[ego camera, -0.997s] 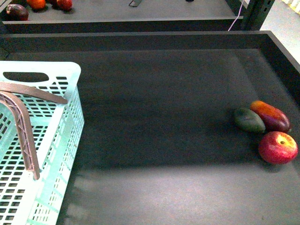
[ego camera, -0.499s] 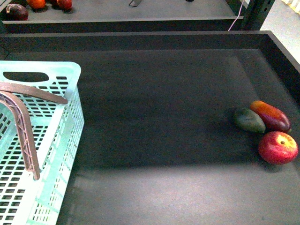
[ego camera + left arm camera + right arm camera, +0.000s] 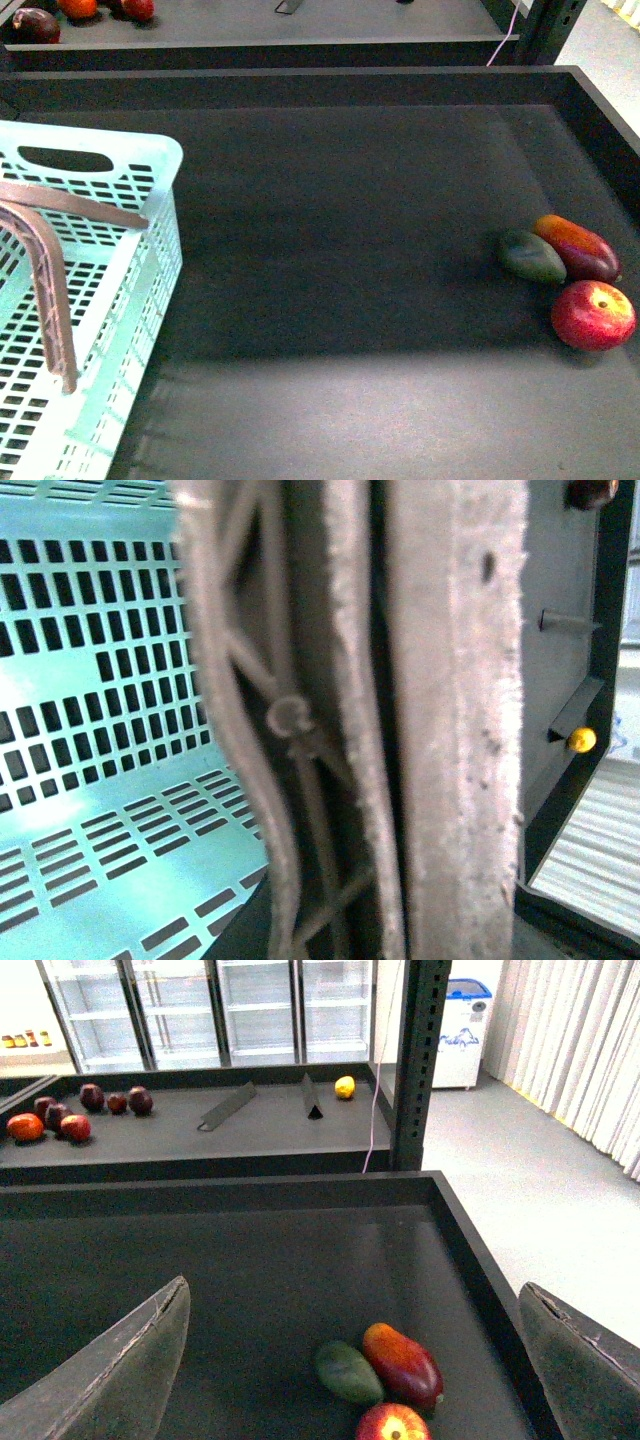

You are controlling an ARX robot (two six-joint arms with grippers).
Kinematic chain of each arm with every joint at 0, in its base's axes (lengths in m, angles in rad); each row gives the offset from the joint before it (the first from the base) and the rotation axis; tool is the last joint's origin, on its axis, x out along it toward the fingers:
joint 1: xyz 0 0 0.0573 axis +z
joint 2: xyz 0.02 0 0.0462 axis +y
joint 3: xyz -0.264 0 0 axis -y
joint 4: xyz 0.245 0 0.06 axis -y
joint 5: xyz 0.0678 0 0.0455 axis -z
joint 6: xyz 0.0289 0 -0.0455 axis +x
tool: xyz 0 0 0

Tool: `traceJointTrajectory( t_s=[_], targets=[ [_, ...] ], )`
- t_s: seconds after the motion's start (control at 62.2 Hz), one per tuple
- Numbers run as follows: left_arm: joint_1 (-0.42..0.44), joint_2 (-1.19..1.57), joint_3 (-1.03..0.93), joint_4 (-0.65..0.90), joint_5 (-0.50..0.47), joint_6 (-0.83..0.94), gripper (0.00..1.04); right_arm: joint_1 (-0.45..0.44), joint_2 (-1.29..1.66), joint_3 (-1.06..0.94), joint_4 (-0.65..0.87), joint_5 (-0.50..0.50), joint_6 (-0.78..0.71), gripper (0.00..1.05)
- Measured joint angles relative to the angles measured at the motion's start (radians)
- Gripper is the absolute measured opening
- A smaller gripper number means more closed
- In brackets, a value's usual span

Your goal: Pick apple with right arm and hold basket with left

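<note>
Right wrist view, right fingers (image 3: 120, 1370) spread wide, empty, apple (image 3: 393, 1423) ahead between them, untouched, left fingers (image 3: 460, 730) clamping basket (image 3: 90, 680) handle (image 3: 240, 680)

Front clear, readable; left wrist basket (image 3: 60, 780) close-up blurry, perhaps defocused.

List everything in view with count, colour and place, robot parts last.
basket: one, mint green, table's left, brown handle.
apple: one, red, table's right edge, nearest.
mango: one, red-orange, just behind apple.
green fruit: one, dark green, beside mango.
table: one, black, walled.
far fruit: several red, one yellow, on rear table.
right gripper: one, grey, open, above table.
left gripper: one, grey, against handle; jaws unreadable.
</note>
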Motion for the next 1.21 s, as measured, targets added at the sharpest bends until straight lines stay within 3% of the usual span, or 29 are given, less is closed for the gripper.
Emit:
traceJointTrajectory(
  t_s=[0.257,0.547,0.933,1.206],
  targets=[
    [-0.100,-0.104,0.036,-0.127,-0.008,0.017,0.16,0.000,0.000,0.000,0.000,0.000,0.000,0.96],
    [-0.323,-0.175,0.214,-0.253,-0.040,0.007,0.16,0.000,0.000,0.000,0.000,0.000,0.000,0.96],
    [-0.640,-0.069,0.484,-0.356,-0.025,0.056,0.16,0.000,0.000,0.000,0.000,0.000,0.000,0.96],
    [-0.797,-0.039,0.551,-0.412,0.005,0.130,0.16,0.000,0.000,0.000,0.000,0.000,0.000,0.96]
  ],
)
